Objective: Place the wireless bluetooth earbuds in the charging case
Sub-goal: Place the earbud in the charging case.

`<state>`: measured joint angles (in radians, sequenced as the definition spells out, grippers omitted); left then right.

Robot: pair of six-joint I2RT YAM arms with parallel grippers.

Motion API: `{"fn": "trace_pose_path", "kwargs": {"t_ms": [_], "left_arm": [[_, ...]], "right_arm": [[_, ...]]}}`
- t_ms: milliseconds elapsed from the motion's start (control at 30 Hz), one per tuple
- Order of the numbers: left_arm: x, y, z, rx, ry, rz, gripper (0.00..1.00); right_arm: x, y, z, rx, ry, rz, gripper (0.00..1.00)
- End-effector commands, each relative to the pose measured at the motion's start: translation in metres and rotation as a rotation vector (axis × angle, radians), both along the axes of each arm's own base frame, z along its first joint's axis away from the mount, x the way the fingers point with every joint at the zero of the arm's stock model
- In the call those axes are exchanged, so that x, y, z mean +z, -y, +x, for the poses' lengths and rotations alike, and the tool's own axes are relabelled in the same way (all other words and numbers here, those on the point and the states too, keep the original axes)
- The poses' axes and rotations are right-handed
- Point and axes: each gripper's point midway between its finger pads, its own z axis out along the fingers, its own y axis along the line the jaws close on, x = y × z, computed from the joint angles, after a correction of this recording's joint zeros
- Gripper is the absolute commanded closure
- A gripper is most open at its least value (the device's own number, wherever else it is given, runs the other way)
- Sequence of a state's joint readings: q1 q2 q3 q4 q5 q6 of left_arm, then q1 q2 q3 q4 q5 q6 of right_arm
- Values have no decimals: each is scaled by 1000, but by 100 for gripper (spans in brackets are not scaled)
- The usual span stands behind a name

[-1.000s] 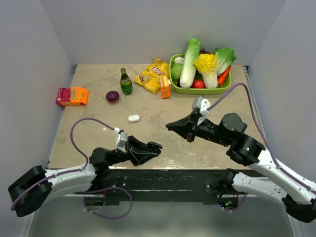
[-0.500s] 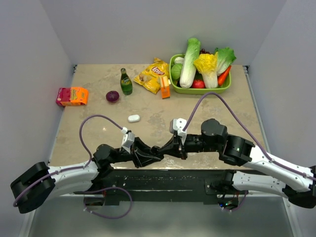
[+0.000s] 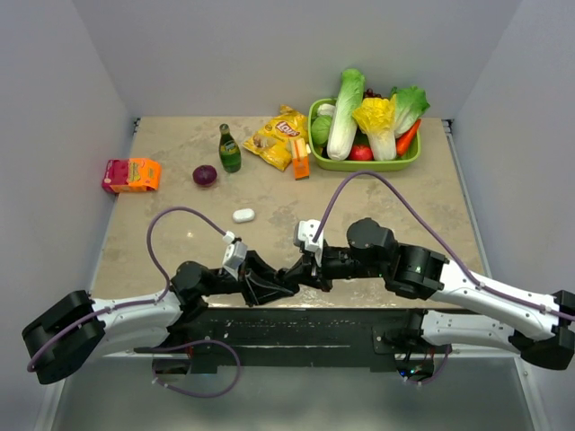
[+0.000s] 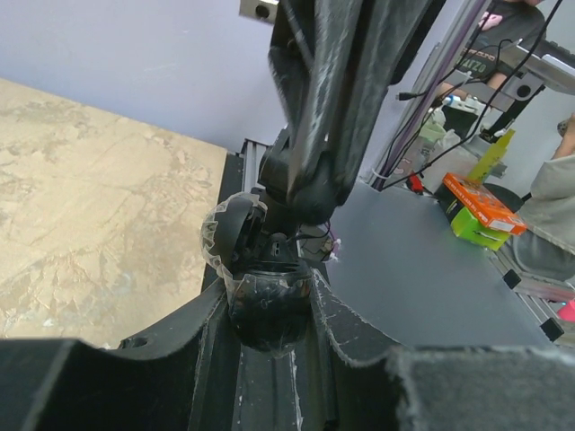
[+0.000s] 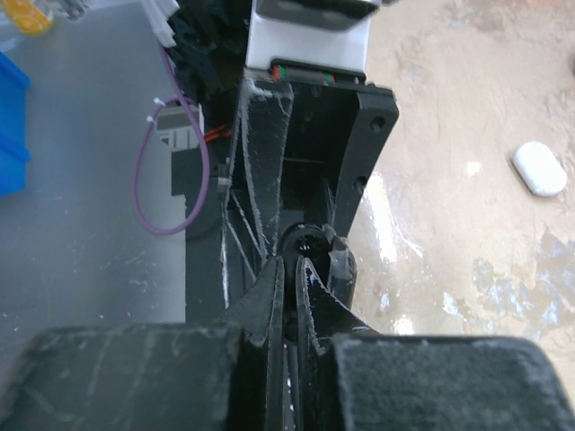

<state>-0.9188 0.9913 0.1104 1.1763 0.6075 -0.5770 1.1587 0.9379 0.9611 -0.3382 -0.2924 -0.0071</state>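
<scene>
Marbled tabletop [image 3: 386,206] behind; we saw left gripper [image 3: 280,285] clamped on black charging case [image 4: 267,305]; right gripper [image 5: 289,292] pinched shut, tips at case.

— What sort of place is it?
— A robotics lab. Plain grey panel walls [image 3: 54,135] box in a marble-patterned tabletop [image 3: 422,197]; beyond it stand a flat grey workbench [image 4: 431,278] and a person in a black T-shirt [image 4: 508,31].

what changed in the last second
The right fingers, shut, swung left and toward the near edge to meet the black case held in the left fingers. Nothing visibly taken or let go. The white case, bottle and basket stayed put.
</scene>
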Motion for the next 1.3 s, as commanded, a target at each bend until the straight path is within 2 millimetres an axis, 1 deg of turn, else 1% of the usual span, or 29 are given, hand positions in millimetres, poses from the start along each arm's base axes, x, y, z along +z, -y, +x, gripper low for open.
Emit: {"fn": "trace_pose_path", "kwargs": {"t_ms": [0,200,467,767,900,1033,1067,1133,1267], "left_arm": [[29,-2,-8,-31,64,-98,100],[30,-4,-9,-31,76,-114,100],[30,-4,-9,-29,74,-119,100],[31,-5,-8,-23,76,-128,100],[31,-5,-8,-20,77,-133,100],[32,-5,-7,-8,82,-137,100],[32,-5,-6,-3,82,-138,100],[32,-5,-5,0,80,-137,100],[33,-6,-4,6,78,-141,100]], "right_arm": [[13,-5,3,-17,24,27,100],[9,-10,4,-15,24,22,100],[9,-15,5,-42,-1,41,100],[2,-21,5,-43,-17,29,100],[-2,-21,5,-50,-22,16,100],[-2,-19,8,-74,-26,12,100],[0,-18,8,-77,-26,18,94],[3,-16,9,-92,-25,25,87],[6,-14,11,-106,-25,32,84]]}}
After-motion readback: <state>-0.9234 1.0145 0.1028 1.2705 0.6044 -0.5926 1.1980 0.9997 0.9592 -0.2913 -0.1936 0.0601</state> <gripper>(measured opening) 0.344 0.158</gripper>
